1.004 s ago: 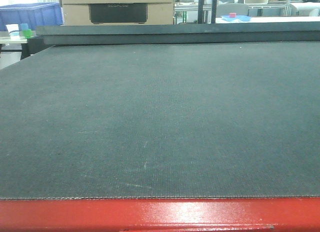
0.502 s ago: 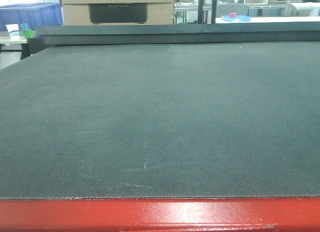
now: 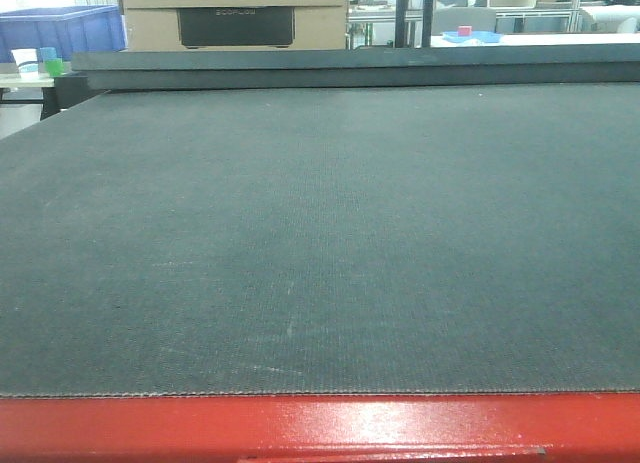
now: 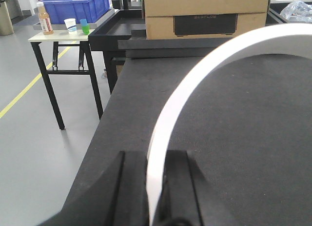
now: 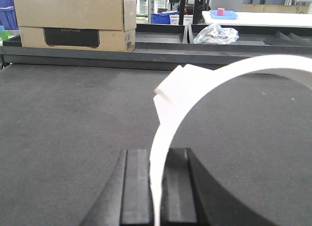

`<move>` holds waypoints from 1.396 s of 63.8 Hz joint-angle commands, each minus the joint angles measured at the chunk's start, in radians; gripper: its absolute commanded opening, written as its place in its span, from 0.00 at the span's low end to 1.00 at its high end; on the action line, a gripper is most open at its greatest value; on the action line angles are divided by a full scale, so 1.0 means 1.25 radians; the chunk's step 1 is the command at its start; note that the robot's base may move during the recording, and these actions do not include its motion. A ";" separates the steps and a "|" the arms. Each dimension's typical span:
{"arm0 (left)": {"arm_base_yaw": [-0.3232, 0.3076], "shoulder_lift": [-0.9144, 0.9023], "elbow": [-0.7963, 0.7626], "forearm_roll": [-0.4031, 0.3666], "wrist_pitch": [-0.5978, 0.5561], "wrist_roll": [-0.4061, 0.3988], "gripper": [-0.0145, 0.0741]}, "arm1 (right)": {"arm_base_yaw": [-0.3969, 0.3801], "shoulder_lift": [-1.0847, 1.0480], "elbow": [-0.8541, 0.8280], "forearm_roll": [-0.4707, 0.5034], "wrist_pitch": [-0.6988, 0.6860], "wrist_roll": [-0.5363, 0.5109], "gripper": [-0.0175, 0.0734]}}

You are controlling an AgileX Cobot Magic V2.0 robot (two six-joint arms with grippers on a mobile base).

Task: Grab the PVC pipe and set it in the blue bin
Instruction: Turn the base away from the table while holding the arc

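Note:
In the left wrist view a white strip (image 4: 195,74) that is part of the gripper arcs off to the right, and my left gripper (image 4: 156,157) holds no pipe. The right wrist view has a similar white curved strip (image 5: 234,70) with a stepped, squared end; it is part of the gripper, and my right gripper (image 5: 157,155) is empty above the dark mat. The blue bin (image 4: 78,4) stands on a side table beyond the mat's far left corner, and it also shows as the blue bin (image 3: 60,28) in the front view. No gripper or pipe appears in the front view.
The dark mat table (image 3: 320,233) has a red front edge (image 3: 320,428). A cardboard box (image 4: 204,13) sits on the raised back ledge. The side table (image 4: 48,36) carries a bottle and cups beside the bin. A plastic bag (image 5: 214,34) lies behind the ledge.

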 commanded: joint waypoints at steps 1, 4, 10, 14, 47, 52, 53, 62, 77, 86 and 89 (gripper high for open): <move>0.002 -0.004 0.001 -0.008 -0.013 -0.001 0.04 | 0.000 -0.005 0.000 0.000 -0.016 -0.005 0.01; 0.002 -0.004 0.001 -0.008 -0.013 -0.001 0.04 | 0.000 -0.005 0.000 0.000 -0.016 -0.005 0.01; 0.002 -0.004 0.001 -0.008 -0.013 -0.001 0.04 | 0.000 -0.005 0.000 0.000 -0.016 -0.005 0.01; 0.002 -0.004 0.001 -0.008 -0.013 -0.001 0.04 | 0.000 -0.005 0.000 0.000 -0.016 -0.005 0.01; 0.002 -0.004 0.001 -0.008 -0.013 -0.001 0.04 | 0.000 -0.005 0.000 0.000 -0.016 -0.005 0.01; 0.002 -0.004 0.001 -0.008 -0.013 -0.001 0.04 | 0.000 -0.005 0.000 0.000 -0.016 -0.005 0.01; 0.002 -0.004 0.001 -0.008 -0.013 -0.001 0.04 | 0.000 -0.005 0.000 0.000 -0.016 -0.005 0.01; 0.002 -0.004 0.001 -0.008 -0.013 -0.001 0.04 | 0.000 -0.008 0.000 0.000 -0.016 -0.005 0.01; 0.002 -0.004 0.001 -0.008 -0.015 -0.001 0.04 | 0.000 -0.008 0.000 0.000 -0.016 -0.005 0.01; 0.002 -0.004 0.001 -0.008 -0.015 -0.001 0.04 | 0.000 -0.008 0.000 0.000 -0.016 -0.005 0.01; 0.002 -0.004 0.001 -0.008 -0.015 -0.001 0.04 | 0.000 -0.008 0.000 0.000 -0.016 -0.005 0.01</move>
